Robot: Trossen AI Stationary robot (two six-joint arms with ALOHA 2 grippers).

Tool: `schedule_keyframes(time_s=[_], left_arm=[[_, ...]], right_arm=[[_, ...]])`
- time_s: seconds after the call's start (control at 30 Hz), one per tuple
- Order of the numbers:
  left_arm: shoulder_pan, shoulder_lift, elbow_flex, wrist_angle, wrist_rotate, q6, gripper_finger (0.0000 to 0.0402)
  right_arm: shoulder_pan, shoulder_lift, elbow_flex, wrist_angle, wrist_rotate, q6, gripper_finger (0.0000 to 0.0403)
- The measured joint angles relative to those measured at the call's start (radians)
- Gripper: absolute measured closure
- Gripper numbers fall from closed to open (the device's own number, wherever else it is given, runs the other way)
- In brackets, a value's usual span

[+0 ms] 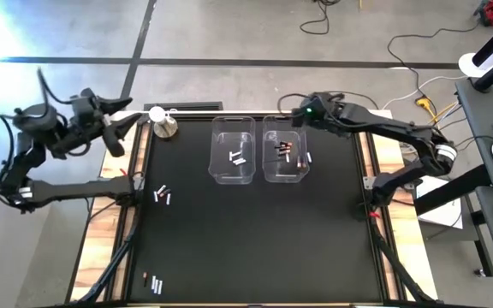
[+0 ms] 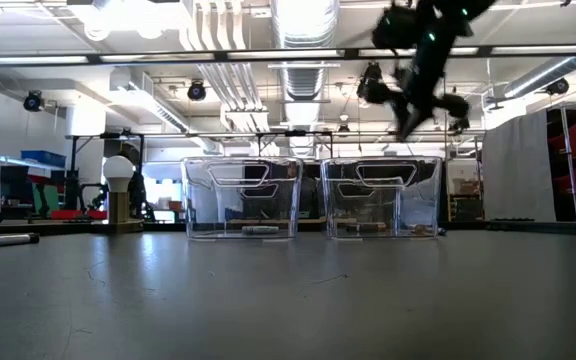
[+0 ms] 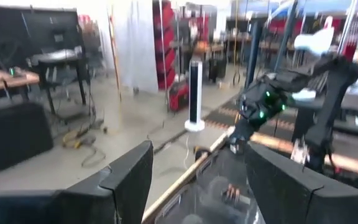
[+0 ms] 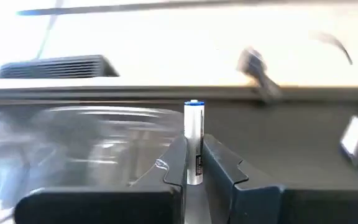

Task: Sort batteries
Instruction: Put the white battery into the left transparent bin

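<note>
Right gripper (image 4: 193, 163) pinches one white battery (image 4: 194, 143) upright, high above the bins' far edge. You're mid-carry; next, pick the white-cell bin (image 1: 233, 150), not the dark-cell one (image 1: 284, 148). Left gripper (image 1: 131, 120) waits wide open, empty.

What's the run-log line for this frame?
right gripper: shut on white battery, above right bin | left gripper: open, waiting off table's left

Two bins (image 1: 233, 151) side by side mid-table, batteries (image 1: 162, 195) scattered left, knob (image 1: 163, 125) behind
</note>
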Motion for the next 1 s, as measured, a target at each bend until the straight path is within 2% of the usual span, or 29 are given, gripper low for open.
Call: schedule_keyframes(time_s=[0.17,0.43,0.63,0.83,1.0], left_arm=[[0.0,-0.059,-0.08,0.137,0.009,0.0,0.017],[0.0,-0.08,-0.133,0.192,0.013,-0.057,0.017],[0.0,-0.056,-0.139,0.193,0.012,-0.067,0.017],[0.0,-0.039,-0.14,0.193,0.009,-0.085,0.017],[0.0,-0.039,-0.14,0.193,0.009,-0.088,0.017]], right_arm=[[0.085,0.119,0.221,-0.001,-0.019,-0.211,0.0378],[0.159,0.394,0.566,-0.004,-0.302,-0.531,0.0378],[0.199,0.581,0.769,-0.008,-0.462,-0.626,0.0378],[0.231,0.737,0.937,-0.081,-0.528,-0.684,0.0378],[0.239,0.837,0.987,-0.104,-0.537,-0.719,0.0378]])
